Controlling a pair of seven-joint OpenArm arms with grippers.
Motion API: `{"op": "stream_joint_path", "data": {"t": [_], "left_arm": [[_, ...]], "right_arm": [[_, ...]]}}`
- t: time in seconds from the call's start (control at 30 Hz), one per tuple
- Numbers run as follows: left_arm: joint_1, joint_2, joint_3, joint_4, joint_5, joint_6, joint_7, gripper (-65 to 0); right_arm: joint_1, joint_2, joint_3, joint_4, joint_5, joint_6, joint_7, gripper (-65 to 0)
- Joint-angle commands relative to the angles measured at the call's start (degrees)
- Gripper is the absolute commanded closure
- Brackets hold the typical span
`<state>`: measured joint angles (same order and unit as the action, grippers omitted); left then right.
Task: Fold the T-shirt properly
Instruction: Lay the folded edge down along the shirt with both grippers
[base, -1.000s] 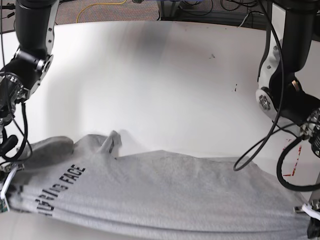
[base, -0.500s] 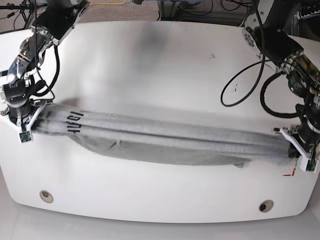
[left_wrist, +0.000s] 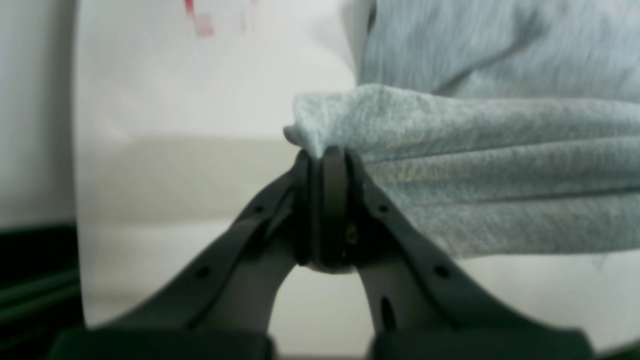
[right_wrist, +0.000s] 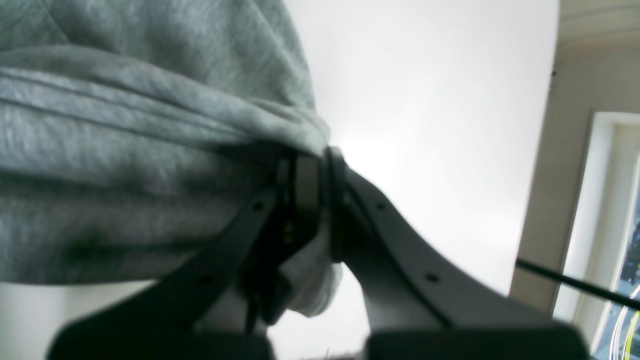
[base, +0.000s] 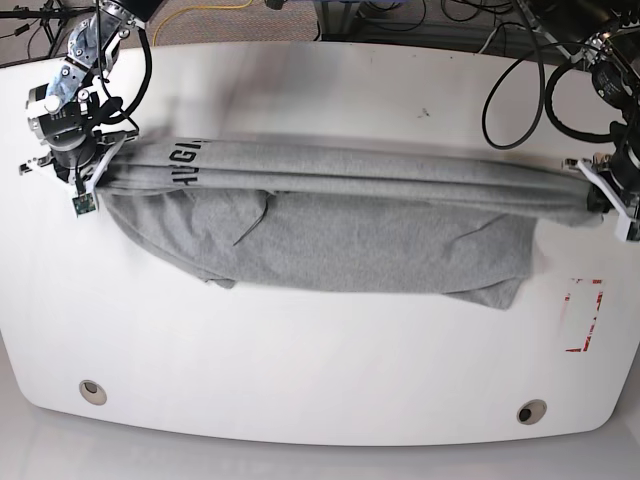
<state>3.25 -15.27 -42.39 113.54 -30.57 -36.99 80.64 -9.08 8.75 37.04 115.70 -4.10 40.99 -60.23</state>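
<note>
The heather-grey T-shirt (base: 340, 235) is stretched sideways across the white table (base: 320, 370), its upper edge pulled taut and its lower part spread on the surface. Black lettering (base: 188, 160) shows near its left end. My left gripper (base: 598, 198) is shut on the T-shirt's right end; in the left wrist view the left gripper (left_wrist: 325, 155) pinches bunched grey cloth (left_wrist: 475, 165). My right gripper (base: 88, 172) is shut on the T-shirt's left end; in the right wrist view the right gripper (right_wrist: 312, 160) clamps gathered folds (right_wrist: 125, 150).
A red-marked patch (base: 583, 315) lies on the table at the right, below the left gripper. Two round holes (base: 92, 390) (base: 531, 411) sit near the front edge. Black cables (base: 520, 90) hang over the back right. The table's front edge curves close to the camera.
Both grippers have carried the stretched T-shirt away from the front edge toward the table's back. The hanging lower part now lies spread on the table below the taut edge.
</note>
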Motion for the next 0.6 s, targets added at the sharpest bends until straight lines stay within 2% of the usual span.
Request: {"op": "stream_joint_path", "data": {"t": [0.0, 0.3, 0.57], "left_arm": [[3.48, -1.92, -1.17, 0.79, 2.13, 0.03, -0.64, -0.1], [8.84, -1.66, -0.55, -0.44, 2.22, 0.03, -0.64, -0.4], [8.67, -1.92, 6.74, -2.46, 2.39, 0.38, -3.76, -0.4]], "right_arm": [[-2.92, 1.22, 0.81, 1.09, -3.24, -0.99, -0.74, 0.0], [-8.28, -1.76, 0.81, 0.92, -3.24, -0.99, -0.48, 0.0], [-9.78, -3.79, 0.81, 0.65, -3.68, -0.99, 1.11, 0.0]]}}
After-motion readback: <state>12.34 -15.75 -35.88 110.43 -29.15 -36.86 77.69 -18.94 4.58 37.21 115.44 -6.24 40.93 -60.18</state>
